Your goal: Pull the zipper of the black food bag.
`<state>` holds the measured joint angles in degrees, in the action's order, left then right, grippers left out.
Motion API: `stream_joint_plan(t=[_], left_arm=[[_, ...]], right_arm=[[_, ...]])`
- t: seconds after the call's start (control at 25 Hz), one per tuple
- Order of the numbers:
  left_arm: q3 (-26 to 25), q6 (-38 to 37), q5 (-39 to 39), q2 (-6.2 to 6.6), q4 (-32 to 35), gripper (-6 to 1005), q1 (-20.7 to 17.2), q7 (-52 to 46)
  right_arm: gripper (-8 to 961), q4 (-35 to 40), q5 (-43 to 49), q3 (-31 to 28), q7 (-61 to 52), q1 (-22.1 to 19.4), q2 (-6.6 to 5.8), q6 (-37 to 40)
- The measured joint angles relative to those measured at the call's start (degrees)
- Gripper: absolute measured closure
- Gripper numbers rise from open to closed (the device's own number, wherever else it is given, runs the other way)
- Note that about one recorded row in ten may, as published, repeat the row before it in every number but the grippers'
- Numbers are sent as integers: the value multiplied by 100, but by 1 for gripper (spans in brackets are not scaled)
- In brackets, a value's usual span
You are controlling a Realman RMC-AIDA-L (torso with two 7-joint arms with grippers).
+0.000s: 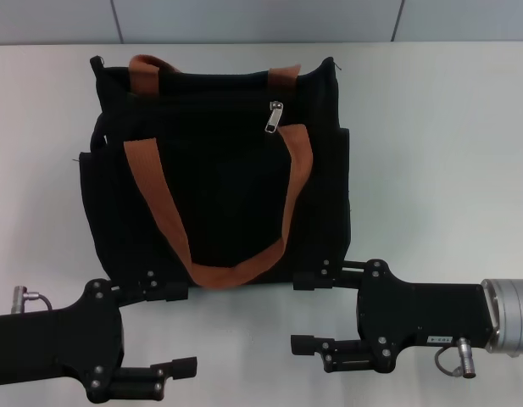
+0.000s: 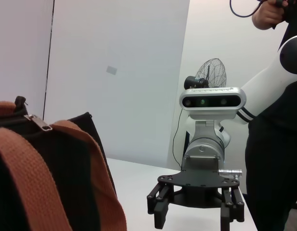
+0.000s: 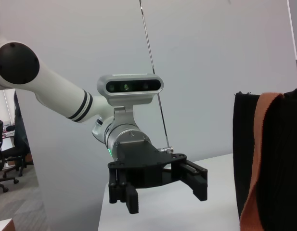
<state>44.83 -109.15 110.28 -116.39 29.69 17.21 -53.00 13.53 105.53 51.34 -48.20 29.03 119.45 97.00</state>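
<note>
Both arms low at the tabletop's near edge — left end effector [image 1: 169, 329] and right end effector [image 1: 308, 312], fingers apart, empty. Black food bag [image 1: 219, 170] lies toward the far edge — zipper [image 1: 275, 116] untouched.

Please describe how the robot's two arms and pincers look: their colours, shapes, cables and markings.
Both pincers, the left pincer and the right pincer, are matte black, with bolted linkage fingers. The right wrist has a silver cylinder and a small white label. Each wrist has a silver plug with a thin cable loop. In the wrist views, the arms are glossy white with black bands, and each carries a silver camera bar.
</note>
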Motion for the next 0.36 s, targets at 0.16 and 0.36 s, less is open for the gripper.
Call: stream_joint_plan(t=[0.16,0.36], left_arm=[[0,-9,5,1,0,170,0,-5],[0,-10,11,12,1,170,2,-21]], right_arm=[[220,0,-4,-1,6,-6,0,8],[220,-15,-15,-1,12,1,5,1]])
